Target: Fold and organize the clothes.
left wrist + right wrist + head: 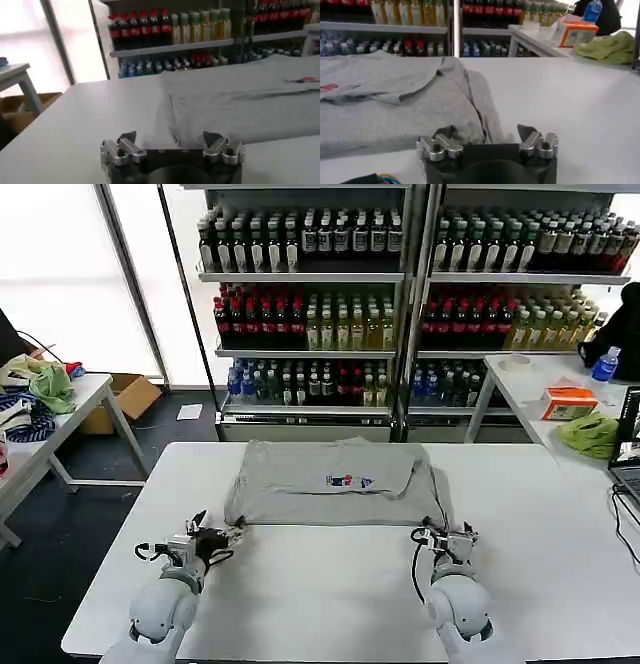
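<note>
Both arms are reaching forward, low and roughly parallel. Left pincer (222, 535) is sitting with jaws spread wide; right pincer (447, 535) is likewise spread, wrists level, nothing gripped.

T-shirt (335, 480) on table (540, 514), shelves (400, 279) behind.

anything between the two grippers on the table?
No. In the head view, bare white table spans left gripper to right gripper; the T-shirt lies beyond.
</note>
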{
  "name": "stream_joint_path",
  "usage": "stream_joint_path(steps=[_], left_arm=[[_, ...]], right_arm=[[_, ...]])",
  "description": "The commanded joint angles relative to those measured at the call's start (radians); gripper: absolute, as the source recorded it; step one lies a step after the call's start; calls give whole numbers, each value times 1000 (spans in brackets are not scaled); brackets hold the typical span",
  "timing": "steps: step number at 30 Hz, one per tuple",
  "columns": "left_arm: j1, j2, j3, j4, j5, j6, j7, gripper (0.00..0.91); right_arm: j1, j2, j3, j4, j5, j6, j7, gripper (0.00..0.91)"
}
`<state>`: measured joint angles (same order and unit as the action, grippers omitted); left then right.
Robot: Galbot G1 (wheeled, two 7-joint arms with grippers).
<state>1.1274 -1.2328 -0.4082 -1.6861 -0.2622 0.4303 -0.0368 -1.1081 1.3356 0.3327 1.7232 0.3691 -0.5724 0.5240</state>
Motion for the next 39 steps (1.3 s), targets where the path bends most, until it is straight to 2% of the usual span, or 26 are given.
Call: stream_joint_path(steps=[1, 2, 26, 33, 39], left_arm=[[-9, -6, 13, 24, 3, 5, -1, 40], [-9, -4, 13, 27, 3, 6, -1, 10], [23, 7, 34, 8, 13, -7, 10, 0], [75, 23, 11, -94, 9, -12, 10, 0], [171, 48, -39, -208, 6, -27, 7, 0]], right_arm=[[-4, 8, -5, -23, 3, -5, -2, 20], [-4, 9, -6, -24, 3, -5, -3, 0], [-52, 3, -8, 31, -16, -5, -17, 0], [-78, -4, -7, 117, -16, -5, -7, 0], [-161, -10, -3, 294, -15, -4, 16, 0]])
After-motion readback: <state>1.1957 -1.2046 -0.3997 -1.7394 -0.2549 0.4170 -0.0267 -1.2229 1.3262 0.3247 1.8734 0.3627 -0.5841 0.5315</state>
